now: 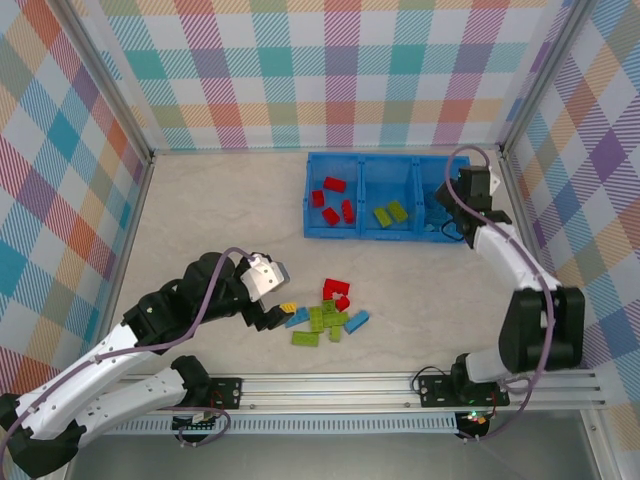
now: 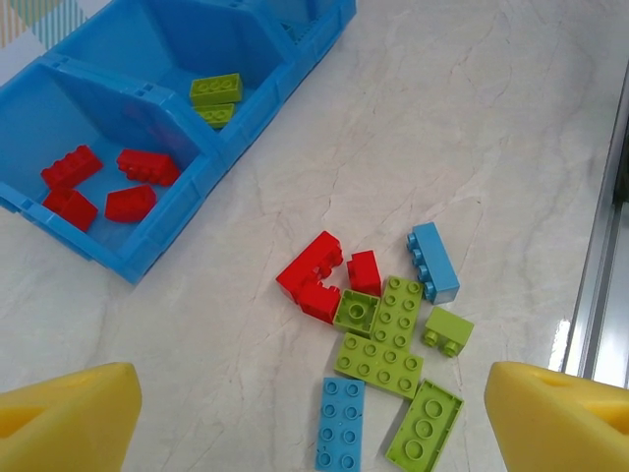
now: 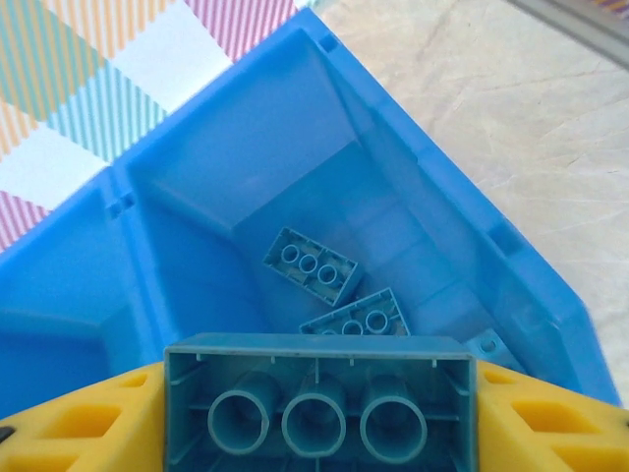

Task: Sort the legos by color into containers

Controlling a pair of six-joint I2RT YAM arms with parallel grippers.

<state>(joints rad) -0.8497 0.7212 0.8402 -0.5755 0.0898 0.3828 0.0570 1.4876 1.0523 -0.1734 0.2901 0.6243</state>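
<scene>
Here's the pale marbled table (image 1: 200,220) filling the cell, with checked walls (image 1: 330,70) all round. At its far side sits the blue tray (image 1: 385,157), three joined compartments in a row.

The left arm (image 1: 150,320) curls low across the near left of the table. The right arm (image 1: 510,260) reaches up the right side to the tray's right end.

The left gripper (image 1: 278,314) hangs just left of the loose pile (image 1: 328,310). From its wrist view the yellow fingers (image 2: 69,418) stand wide apart with nothing between them, and bricks lie on the table below.

Over at the right compartment, the right gripper (image 1: 448,215) has its jaws clamped on a light blue brick (image 3: 319,393), hollow underside towards the camera. Down in that compartment two more light blue bricks (image 3: 312,265) lie close together, hollow undersides up.

The left compartment holds four red bricks (image 2: 103,187). The middle one has two lime green bricks (image 2: 216,90) side by side.

The pile sits near the middle of the table, well apart from the tray. There are a few red ones (image 2: 313,264) on the tray side and lime green ones (image 2: 393,324) bunched and touching. One light blue piece (image 2: 433,262) lies at the right edge, and another blue piece (image 2: 341,423) lies at the left edge.
</scene>
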